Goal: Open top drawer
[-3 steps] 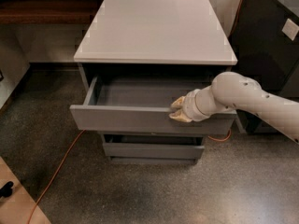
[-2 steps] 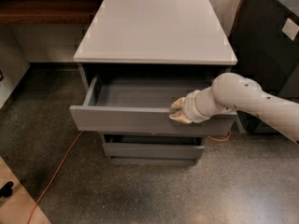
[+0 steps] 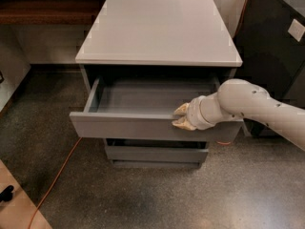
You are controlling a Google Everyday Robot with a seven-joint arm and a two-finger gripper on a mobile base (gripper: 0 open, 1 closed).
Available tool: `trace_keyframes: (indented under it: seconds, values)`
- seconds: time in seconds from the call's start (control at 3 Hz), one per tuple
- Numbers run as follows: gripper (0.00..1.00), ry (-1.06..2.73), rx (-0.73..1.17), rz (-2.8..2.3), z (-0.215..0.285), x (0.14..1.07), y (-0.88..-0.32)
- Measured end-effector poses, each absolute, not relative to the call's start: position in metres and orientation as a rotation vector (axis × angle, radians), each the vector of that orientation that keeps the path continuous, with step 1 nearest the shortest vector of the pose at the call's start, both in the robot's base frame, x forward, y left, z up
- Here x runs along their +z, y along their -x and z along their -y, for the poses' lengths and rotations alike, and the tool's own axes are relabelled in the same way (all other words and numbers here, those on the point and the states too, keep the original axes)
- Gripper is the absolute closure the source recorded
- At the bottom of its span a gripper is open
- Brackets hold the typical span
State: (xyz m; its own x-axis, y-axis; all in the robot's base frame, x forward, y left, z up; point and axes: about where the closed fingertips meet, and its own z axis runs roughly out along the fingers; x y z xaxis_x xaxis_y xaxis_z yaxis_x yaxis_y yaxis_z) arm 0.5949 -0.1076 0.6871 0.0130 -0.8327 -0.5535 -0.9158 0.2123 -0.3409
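Hand (image 3: 182, 117) right of centre in the frame, astride the upper edge of the front panel of the top drawer (image 3: 128, 127), opening, with fingers inside and outside. Top drawer pulled well out under the cabinet top (image 3: 157, 27), seen as an empty grey box. Probably light, stiff and smooth. No handle, so best held by this front lip.

The top drawer (image 3: 128, 127) sticks out of the front of the cabinet (image 3: 157, 30), just under its flat top. The gripper (image 3: 182, 117) is at the drawer's front edge, right of the middle. The arm (image 3: 248, 104) comes in from the right. Two more drawers (image 3: 155, 152) sit below, further back. A cord (image 3: 62, 168) lies on the floor to the left
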Motion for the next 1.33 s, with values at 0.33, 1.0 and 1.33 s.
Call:
trace_keyframes:
  seconds: [0.33,1.0,1.33]
  values:
    - [0.51,1.62,0.158,-1.813,0.106,0.692,-0.595]
    - [0.0,1.572,0.16,-1.726,0.091,0.753,-0.607]
    - [0.0,1.568,0.153,-1.697,0.087,0.779,-0.624]
